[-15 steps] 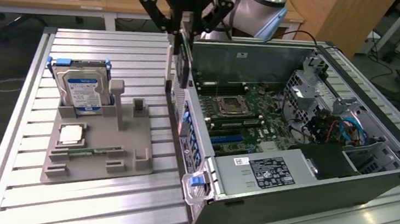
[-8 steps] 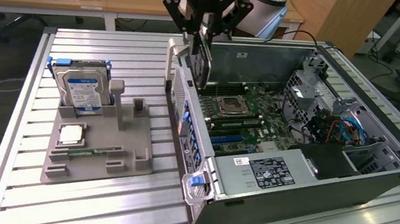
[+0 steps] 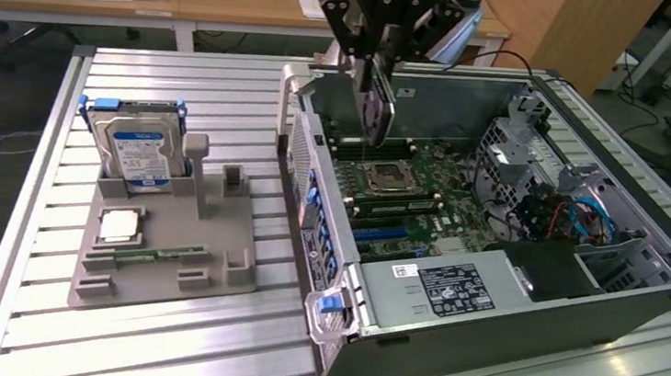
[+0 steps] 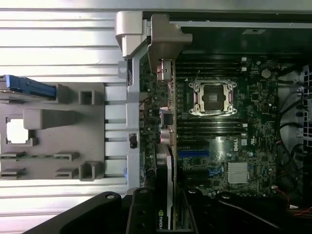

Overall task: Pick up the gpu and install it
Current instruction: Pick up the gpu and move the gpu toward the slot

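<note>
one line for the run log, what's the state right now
gripper: shut on gpu | gpu: upright, hanging over motherboard in open case | install: not yet seated | hard drive: standing in gray holder

The gpu was found clear of the table, clamped at its upper part by the gripper. It was a thin dark card with a black cooler on one face, hanging on edge with both faces vertical. The wrist view showed it edge-on, with the metal bracket at its far end. It hung inside the open computer case, over the motherboard, near the rear wall, not seated in any slot
</note>
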